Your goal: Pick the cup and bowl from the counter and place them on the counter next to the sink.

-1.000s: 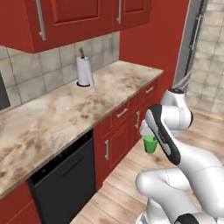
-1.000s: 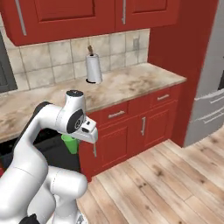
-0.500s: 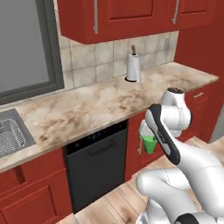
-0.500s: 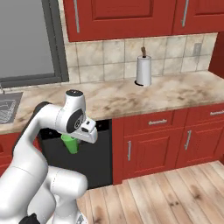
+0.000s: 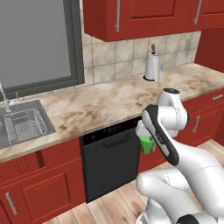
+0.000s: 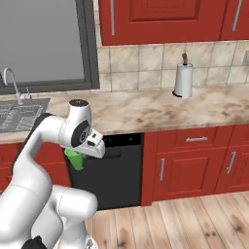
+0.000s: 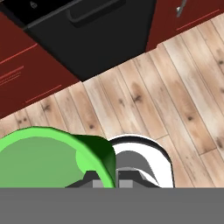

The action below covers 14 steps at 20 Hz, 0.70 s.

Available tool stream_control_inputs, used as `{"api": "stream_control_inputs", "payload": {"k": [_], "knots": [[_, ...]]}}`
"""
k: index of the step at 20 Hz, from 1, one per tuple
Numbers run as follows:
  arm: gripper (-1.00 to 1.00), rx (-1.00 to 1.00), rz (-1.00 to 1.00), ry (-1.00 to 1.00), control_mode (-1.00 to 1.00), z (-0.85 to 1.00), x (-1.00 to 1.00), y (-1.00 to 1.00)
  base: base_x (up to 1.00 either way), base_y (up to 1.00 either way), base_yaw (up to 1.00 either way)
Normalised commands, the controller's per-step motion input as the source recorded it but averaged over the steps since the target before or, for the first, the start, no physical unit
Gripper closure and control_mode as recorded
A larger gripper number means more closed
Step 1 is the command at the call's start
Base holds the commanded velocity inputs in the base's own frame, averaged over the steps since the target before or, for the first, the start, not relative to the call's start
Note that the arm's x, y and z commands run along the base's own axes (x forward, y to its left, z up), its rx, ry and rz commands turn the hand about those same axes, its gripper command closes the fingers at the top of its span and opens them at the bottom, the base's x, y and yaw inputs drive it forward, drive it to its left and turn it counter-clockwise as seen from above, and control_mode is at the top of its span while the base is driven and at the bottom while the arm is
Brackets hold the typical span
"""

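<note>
While the white arm is folded low in front of the cabinets, its two-finger gripper hangs below counter height, beside the black dishwasher front. Fingers pinched on the wall of the small bright-green handleless cup: in the hand view the green rim runs between the two dark tips, one inside the cup, one outside. Cup upright, carried in the air over the pale wood-plank floor, clear of the counter.

From the right base view the cup peeks out under the wrist, against the dishwasher door.

Tan marble-patterned stone counter with brown veins runs above the red cabinet fronts. At its left end, the grey steel sink with a wire rack in the basin; a curved chrome tap stands behind it. Counter strip beside the sink bare of cup. Grey window pane above the sink, red wall cabinets to its right over a beige tile backsplash.

White paper-towel roll on an upright holder stands at the back of the counter near the wall, well apart from the sink.

Bowl: cannot place it from these views.
</note>
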Motion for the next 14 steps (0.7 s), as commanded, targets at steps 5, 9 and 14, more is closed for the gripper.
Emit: {"api": "stream_control_inputs", "payload": {"k": [5, 9, 14], "knots": [[1.0, 0.0, 0.0, 0.0, 1.0, 0.0, 0.0, 0.0, 0.0, 1.0, -0.05], [1.0, 0.0, 0.0, 0.0, 1.0, 0.0, 0.0, 0.0, 0.08, 0.83, -0.05], [1.0, 0.0, 0.0, 0.0, 1.0, 0.0, 0.0, 0.0, 0.47, 0.22, 0.0]]}}
